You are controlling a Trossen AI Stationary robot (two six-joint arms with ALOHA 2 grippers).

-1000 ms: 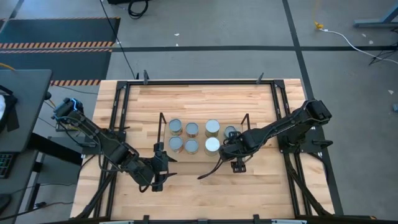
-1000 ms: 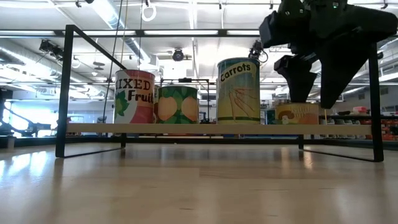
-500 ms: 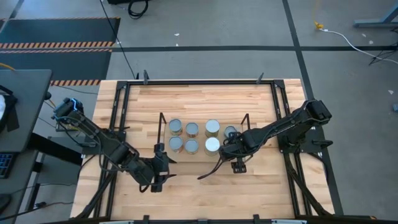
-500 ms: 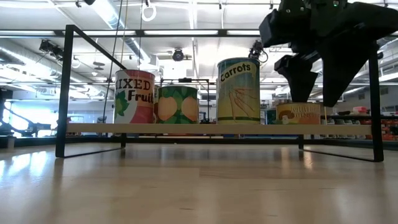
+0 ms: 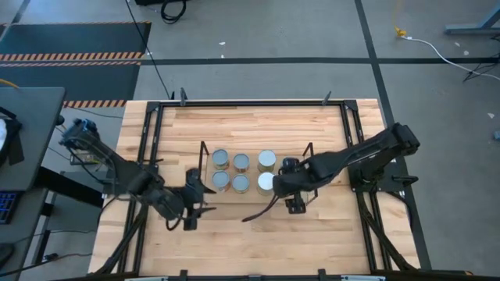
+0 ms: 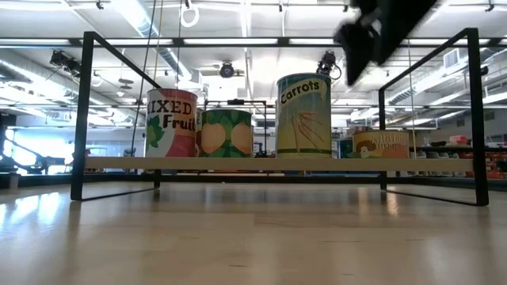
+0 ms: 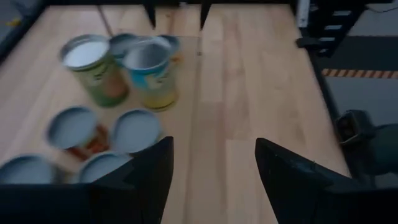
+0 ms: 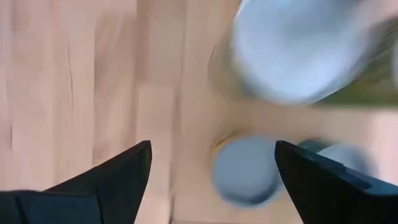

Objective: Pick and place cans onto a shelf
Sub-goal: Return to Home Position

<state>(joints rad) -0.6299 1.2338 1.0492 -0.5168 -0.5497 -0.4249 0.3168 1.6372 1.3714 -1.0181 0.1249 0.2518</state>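
**Log:** Position of the cans (image 5: 241, 161)?

**Me:** All on the shelf (image 5: 203, 165), mid table (image 5: 250, 242). Every can stands upright, long axis vertical, round top facing the ceiling. They sit in two rows along the shelf's length, which runs left to right across the table. My left wrist view counts eight tops. From above six show clear, and the right-end pair sits under my right arm.

**Log:** From table height?

**Me:** The front row stands on the board with labels facing out. There is Mixed Fruit, a green one, the tall Carrots, then a short one at the right end.

**Log:** Pincers?

**Me:** My left gripper (image 5: 194, 209) hangs off the shelf's left end, in front of it, over bare wood. Its fingers (image 7: 149, 171) are spread and nothing is between them. My right gripper (image 5: 294, 201) is at the shelf's right end, nose down. Its fingers (image 8: 106, 180) are wide apart and empty, with blurred can tops below. Neither touches a can
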